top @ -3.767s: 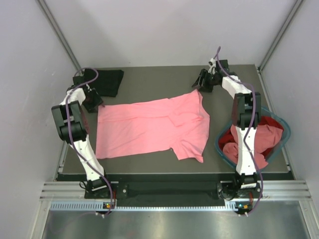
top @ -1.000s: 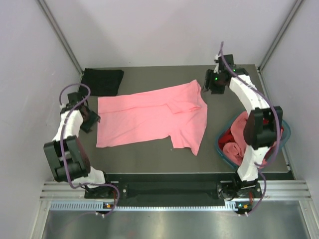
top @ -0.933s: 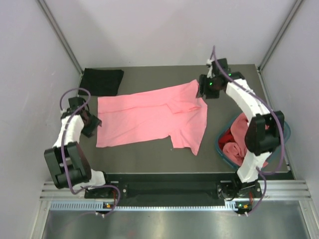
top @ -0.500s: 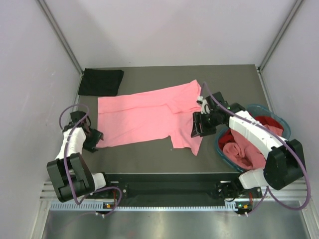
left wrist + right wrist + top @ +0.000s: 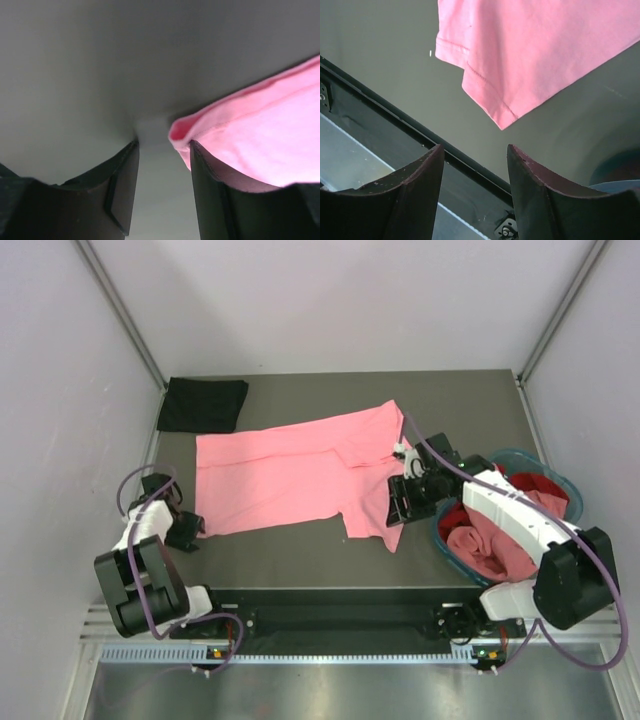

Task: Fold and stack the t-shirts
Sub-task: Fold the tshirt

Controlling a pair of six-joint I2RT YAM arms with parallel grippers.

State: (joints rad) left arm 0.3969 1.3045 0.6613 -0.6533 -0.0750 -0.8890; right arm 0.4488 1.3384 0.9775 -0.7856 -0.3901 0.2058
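Pink t-shirt lengthwise left-right, neck rightward

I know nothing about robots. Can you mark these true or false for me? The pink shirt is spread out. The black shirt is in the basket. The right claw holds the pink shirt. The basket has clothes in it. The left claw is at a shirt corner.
1. The pink t-shirt lies spread on the table. True.
2. The black t-shirt is in the basket. False: it lies at the table's far left corner.
3. The right gripper holds the pink t-shirt. False: it is open and grips nothing.
4. The basket holds clothes. True.
5. The left gripper is at the pink t-shirt's near left corner. True.
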